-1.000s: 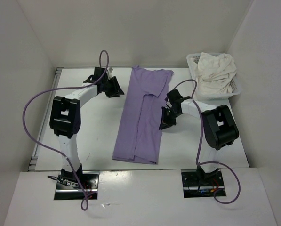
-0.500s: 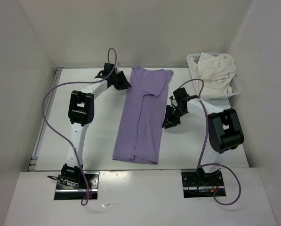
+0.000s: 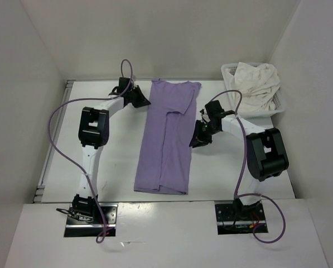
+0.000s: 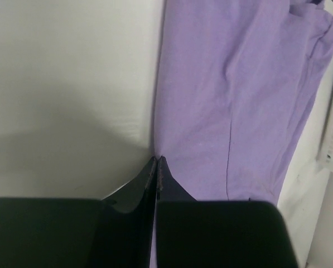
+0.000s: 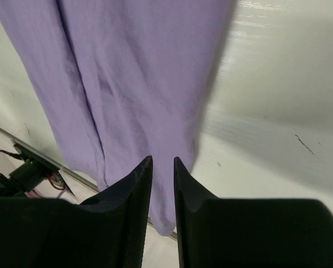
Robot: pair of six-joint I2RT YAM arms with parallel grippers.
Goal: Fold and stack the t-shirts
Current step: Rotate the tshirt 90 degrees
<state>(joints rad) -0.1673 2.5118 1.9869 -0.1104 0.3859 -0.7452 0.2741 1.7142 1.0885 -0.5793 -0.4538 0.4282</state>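
Observation:
The lavender t-shirt (image 3: 166, 134) lies flat on the table as a long strip, its right side folded over. It also shows in the left wrist view (image 4: 233, 84) and the right wrist view (image 5: 127, 67). My left gripper (image 3: 140, 99) (image 4: 157, 158) is shut, its tips at the shirt's upper left edge and seemingly pinching it. My right gripper (image 3: 196, 140) (image 5: 163, 161) is narrowly open and empty, just over the shirt's right edge. The cream t-shirt (image 3: 256, 84) is bunched in the basket. The green t-shirt is out of view.
A white mesh basket (image 3: 228, 71) stands at the back right corner of the table. White walls close in the table on the left, back and right. Purple cables loop off both arms.
My left gripper swung right to the shirt's upper left edge, then drew back a little left, and the shirt's top edge shifted left with it. My right gripper rose slightly.

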